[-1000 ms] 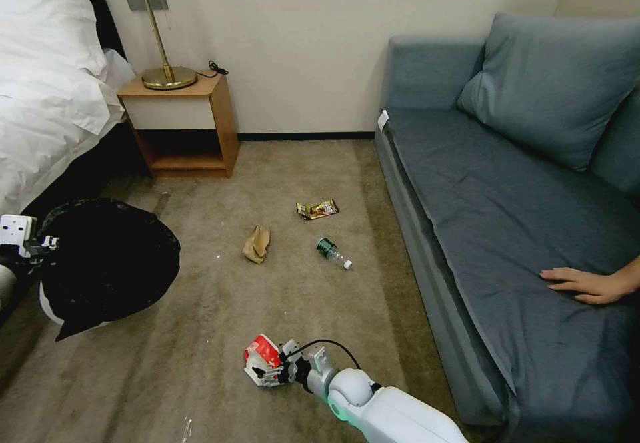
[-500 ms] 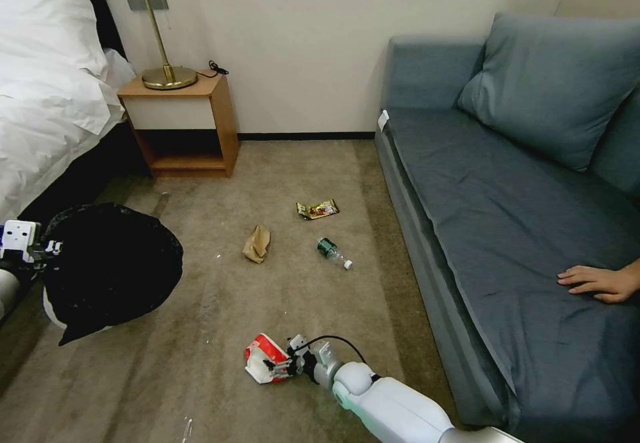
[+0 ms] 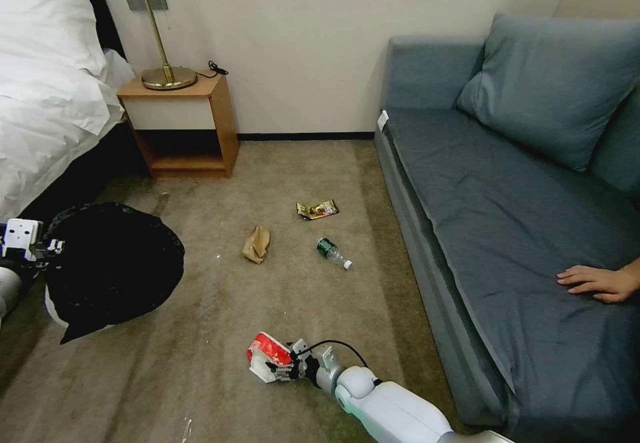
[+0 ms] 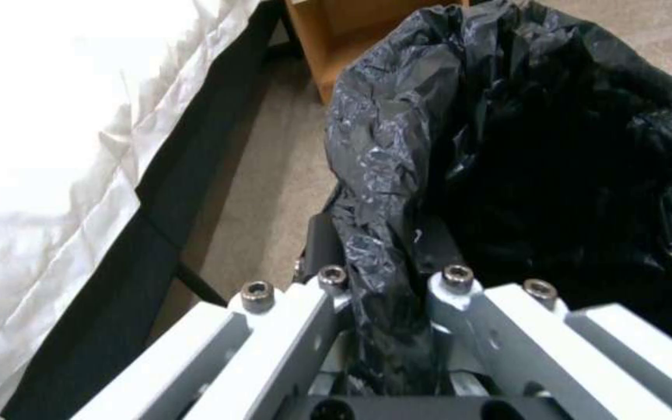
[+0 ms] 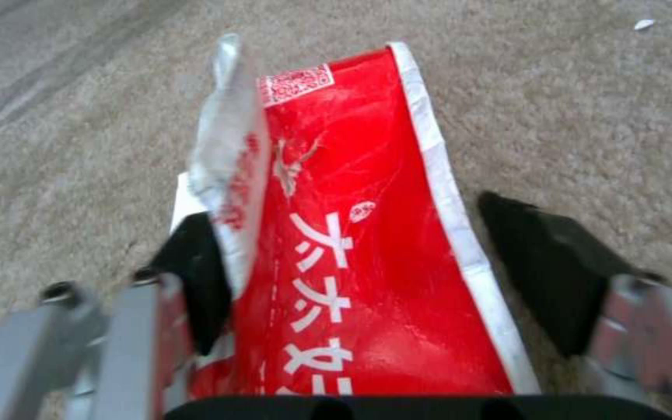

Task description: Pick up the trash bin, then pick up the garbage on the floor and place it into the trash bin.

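The trash bin (image 3: 113, 273), white with a loose black bag (image 4: 569, 151), hangs at the left beside the bed. My left gripper (image 3: 41, 248) (image 4: 382, 251) is shut on its bagged rim. The garbage lies on the carpet. A red-and-white packet (image 3: 263, 351) (image 5: 352, 175) sits between the spread fingers of my right gripper (image 3: 277, 365) (image 5: 367, 245); one finger touches it and the other stands apart, so the gripper is open. Farther off lie a brown paper bag (image 3: 256, 243), a green-labelled bottle (image 3: 332, 251) and a gold-brown wrapper (image 3: 317, 209).
A grey-blue sofa (image 3: 507, 216) runs along the right, with a person's hand (image 3: 597, 283) resting on its seat. A wooden nightstand (image 3: 183, 123) with a lamp stands at the back wall, and the bed (image 3: 47, 96) lies at the left. Open carpet lies between them.
My right arm has sunk lower and reached slightly forward around the packet. The bin in my left gripper shifted a little to the right. The hand on the sofa slid right.
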